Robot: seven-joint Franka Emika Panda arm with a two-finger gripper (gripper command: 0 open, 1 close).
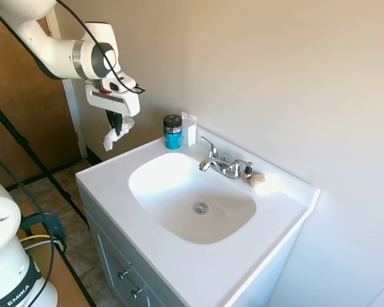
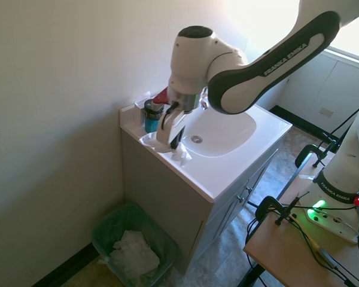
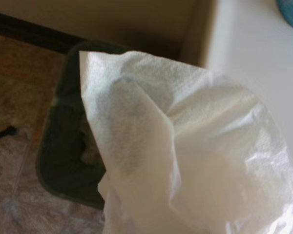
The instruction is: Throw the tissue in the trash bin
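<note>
**A:** Start with the first exterior view. What does your claw (image 1: 118, 130) have?

**B:** Its fingers are pinched on the tissue (image 1: 114, 136). The paper hangs below and beside the fingertips, long axis slanted, loose end pointing at the floor. You carry it in the air, off the outer edge of the vanity top (image 1: 109, 185). The sink basin (image 1: 192, 195) and faucet (image 1: 224, 166) sit well off to the claw's far side, and the teal jar (image 1: 173, 132) stands on the counter just beyond it.

**A:** Why hold it that high?

**B:** My guess is so that it clears the counter edge on the way out to the bin.

**A:** And the second exterior view?

**B:** From this side you see the claw (image 2: 170, 134) above the counter's bin-side edge, with the tissue (image 2: 180, 154) dangling under the fingers, again pointing down. The trash bin (image 2: 107, 224) stands on the floor far below the claw, between the cabinet and the wall, with white paper (image 2: 131, 254) already lying in it. It is placed there so a drop past the edge should land inside, I'd say.

**A:** Wrist view?

**B:** The tissue (image 3: 185, 156) fills most of it, folded and wrinkled, close to the lens. Behind it you can make out the bin's dark rim (image 3: 53, 161) on the tiled floor (image 3: 14, 73), so the claw looks nearly lined up over the opening.
</note>
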